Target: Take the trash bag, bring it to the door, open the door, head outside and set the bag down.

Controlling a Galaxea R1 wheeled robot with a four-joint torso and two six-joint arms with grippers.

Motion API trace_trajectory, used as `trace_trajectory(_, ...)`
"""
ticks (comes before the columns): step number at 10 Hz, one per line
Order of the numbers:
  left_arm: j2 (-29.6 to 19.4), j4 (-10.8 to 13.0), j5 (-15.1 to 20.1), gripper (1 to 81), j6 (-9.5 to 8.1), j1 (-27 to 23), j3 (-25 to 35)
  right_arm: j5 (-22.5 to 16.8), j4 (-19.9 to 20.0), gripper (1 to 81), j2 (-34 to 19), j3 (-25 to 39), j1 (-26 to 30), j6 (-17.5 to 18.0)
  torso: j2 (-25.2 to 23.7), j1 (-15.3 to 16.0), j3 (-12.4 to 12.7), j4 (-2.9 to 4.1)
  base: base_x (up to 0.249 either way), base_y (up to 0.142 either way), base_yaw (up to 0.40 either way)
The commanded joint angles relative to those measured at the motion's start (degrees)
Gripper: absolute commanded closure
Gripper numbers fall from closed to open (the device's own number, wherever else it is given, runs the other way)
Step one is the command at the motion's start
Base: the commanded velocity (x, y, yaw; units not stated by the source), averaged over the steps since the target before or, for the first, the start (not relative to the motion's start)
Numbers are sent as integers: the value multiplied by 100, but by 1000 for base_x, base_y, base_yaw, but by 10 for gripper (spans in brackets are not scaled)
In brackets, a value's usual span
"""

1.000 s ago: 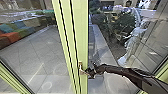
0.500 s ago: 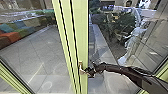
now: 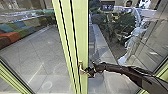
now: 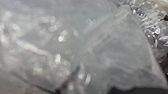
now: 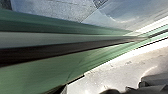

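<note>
Right gripper (image 3: 88, 72) was at the pale metal lever handle (image 3: 81, 68) on the yellow-green door frame (image 3: 79, 37) — open or closed, I couldn't tell.

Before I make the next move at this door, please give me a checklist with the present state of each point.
1. Right gripper is at the door handle: ok, it meets the handle in the head view.
2. Right gripper has a firm hold on the handle: cannot tell, the contact is too unclear.
3. Trash bag is with the left arm: ok, its see-through plastic is close to the left wrist camera.
4. Bag is held securely: cannot tell, no grip point is clear.
5. Door is wide open for driving through: not ok, its green upright stands in the way ahead.
</note>
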Motion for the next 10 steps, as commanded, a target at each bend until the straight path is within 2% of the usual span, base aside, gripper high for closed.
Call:
trace_trajectory(1,-96,-59,551,811,-15,-116,26,275,84,10,-190,-13,1281,162,0,0,0,0,0,0,0)
trace_trajectory(2,-88,-59,551,811,-15,-108,26,310,66,10,-182,23,1237,162,0,0,0,0,0,0,0)
trace_trajectory(3,-87,-68,551,811,-15,-116,26,417,66,10,-173,41,1228,162,0,0,-370,0,0,0,0)
trace_trajectory(4,-79,-59,551,811,-15,-116,26,434,49,10,-147,32,1237,162,0,-2,-545,0,0,0,0)
trace_trajectory(5,-87,-67,551,811,-7,-116,26,434,57,10,-138,14,1272,154,0,-7,-603,0,0,0,0)
trace_trajectory(6,-96,-68,551,811,-6,-116,26,434,74,10,-155,41,1298,154,-4,-13,-286,0,0,0,0)
trace_trajectory(7,-88,-68,560,811,-7,-108,26,417,75,10,-155,23,1316,154,-6,-13,-435,0,0,0,0)
trace_trajectory(10,-79,-68,568,811,-6,-107,26,417,118,10,-436,6,1501,171,-2,-7,-520,0,0,0,0)
